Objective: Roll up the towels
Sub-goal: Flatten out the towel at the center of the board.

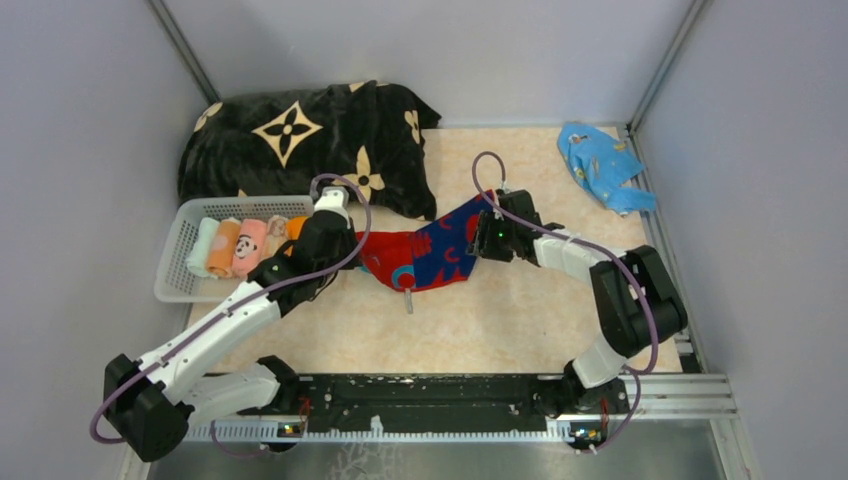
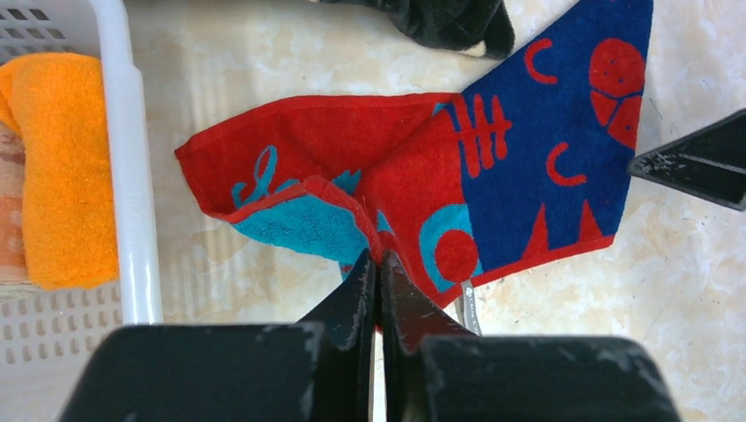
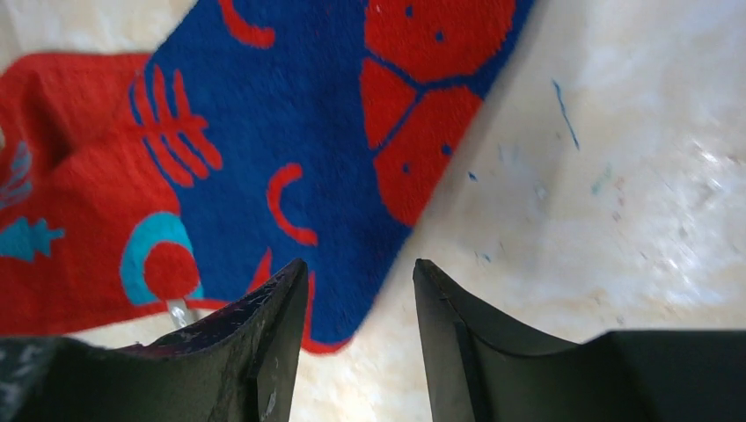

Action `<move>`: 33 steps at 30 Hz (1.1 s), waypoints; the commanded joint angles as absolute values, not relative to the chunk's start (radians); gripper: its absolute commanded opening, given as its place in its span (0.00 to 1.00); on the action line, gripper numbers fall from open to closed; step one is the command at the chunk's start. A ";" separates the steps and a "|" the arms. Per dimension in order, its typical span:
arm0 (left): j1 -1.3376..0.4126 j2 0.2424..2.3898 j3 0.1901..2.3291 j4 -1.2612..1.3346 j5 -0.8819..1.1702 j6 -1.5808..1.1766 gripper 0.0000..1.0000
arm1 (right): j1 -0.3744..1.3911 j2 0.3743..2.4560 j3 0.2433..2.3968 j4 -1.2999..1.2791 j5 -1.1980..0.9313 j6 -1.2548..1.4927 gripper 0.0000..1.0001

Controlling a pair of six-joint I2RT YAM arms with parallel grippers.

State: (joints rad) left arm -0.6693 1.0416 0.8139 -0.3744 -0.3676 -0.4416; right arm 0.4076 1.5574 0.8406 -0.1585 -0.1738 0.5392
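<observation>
A red, teal and blue printed towel [image 1: 430, 255] lies crumpled but unrolled on the table's middle. My left gripper [image 2: 380, 259] is shut on a fold of its near red edge, left of a small grey tag [image 2: 469, 308]; from above, the left gripper [image 1: 362, 262] sits at the towel's left part. My right gripper [image 3: 361, 272] hovers open over the towel's blue right corner [image 3: 352, 299], holding nothing; it also shows from above [image 1: 485, 238]. Rolled towels lie in a basket: pale green [image 1: 203, 247], orange [image 1: 224, 248], pink with a panda [image 1: 249, 247].
The white slotted basket [image 1: 172, 292] stands at the left, its rim [image 2: 132, 176] close to my left gripper. A large black plush blanket with beige flowers [image 1: 300, 140] fills the back left. A light blue cloth [image 1: 600, 165] lies in the back right corner. Grey walls enclose the table.
</observation>
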 commanded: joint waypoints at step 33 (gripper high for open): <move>-0.597 0.846 0.776 -0.465 -0.073 -0.499 0.09 | 0.350 1.233 1.045 -0.796 0.173 0.342 0.05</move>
